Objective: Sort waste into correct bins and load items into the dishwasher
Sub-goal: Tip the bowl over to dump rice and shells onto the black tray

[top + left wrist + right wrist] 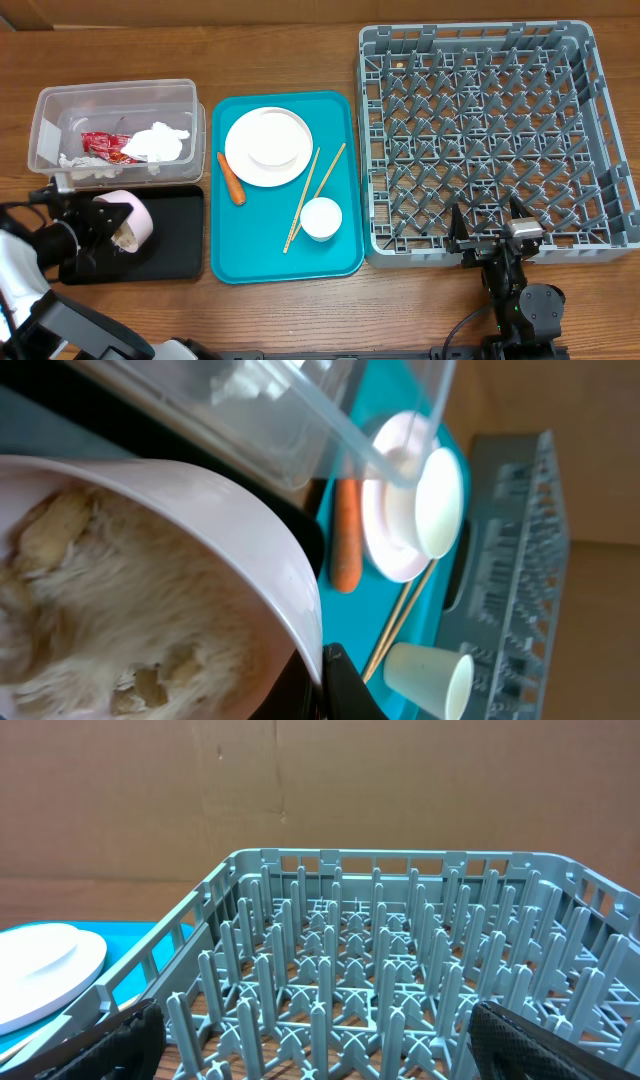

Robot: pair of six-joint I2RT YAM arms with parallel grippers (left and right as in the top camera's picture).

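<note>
My left gripper (98,212) is shut on the rim of a light pink bowl (128,216), which is tipped on its side over the black tray (175,245). Beige food scraps with rice (110,610) cling inside the bowl, and one black finger (345,685) presses its rim. The clear tub (115,100) holds a red wrapper (100,146) and a crumpled tissue (158,142). On the teal tray (340,255) lie a carrot (231,178), a plate (268,147), chopsticks (312,192) and a small cup (321,218). My right gripper (488,232) stands open and empty at the near edge of the grey rack (490,130).
The tub and the black tray stand close together at the left, with the teal tray right beside them. The rack's upright pegs (340,970) fill the right wrist view. Bare wooden table (300,320) runs along the front edge.
</note>
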